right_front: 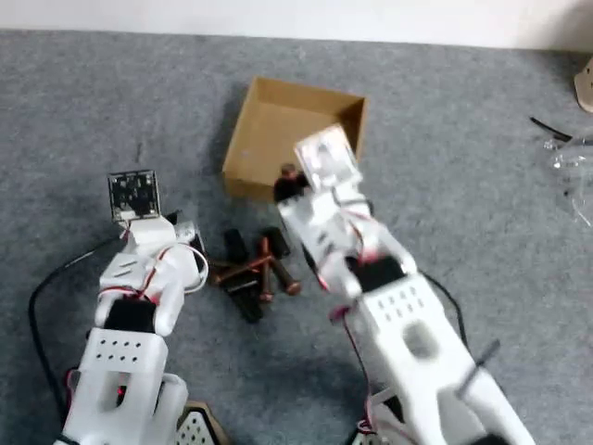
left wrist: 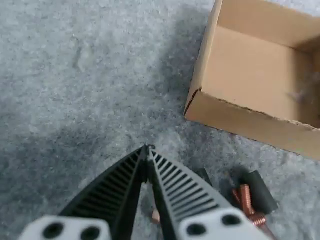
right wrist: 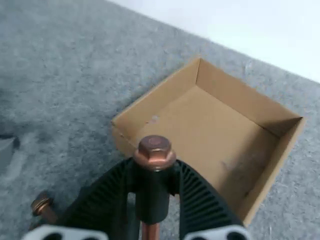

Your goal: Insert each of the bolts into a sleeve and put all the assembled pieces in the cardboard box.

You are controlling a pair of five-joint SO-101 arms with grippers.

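The open cardboard box stands on the grey carpet at the middle back. My right gripper hangs at the box's near wall, shut on a copper bolt in a black sleeve held upright, head up. In the right wrist view the box lies just beyond that bolt. A pile of copper bolts and black sleeves lies in front of the box, between the arms. My left gripper is shut with nothing in it, over bare carpet left of the pile, with a sleeve and a bolt beside it.
A loose bolt lies on the carpet near the right gripper. Black wires and clear plastic lie at the far right edge. A black cable loops by the left arm's base. Open carpet spreads left of the box.
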